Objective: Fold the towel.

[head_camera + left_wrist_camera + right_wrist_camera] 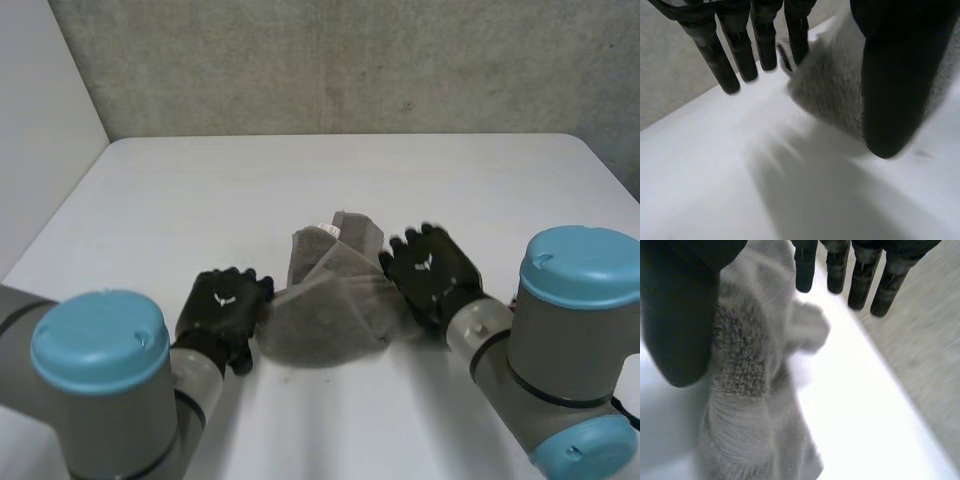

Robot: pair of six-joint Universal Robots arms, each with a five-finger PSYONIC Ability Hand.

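I see both arms reaching in from the near side, the left arm (100,385) low and the right arm (572,345) bent beside it. My left hand (222,308) sits knuckles-up; its fingers (760,45) are straight and spread, with the thumb (900,75) set opposite, beside the towel's left edge. My right hand (432,268) is angled inward, fingers (860,282) straight, thumb (675,315) by the towel's right edge.
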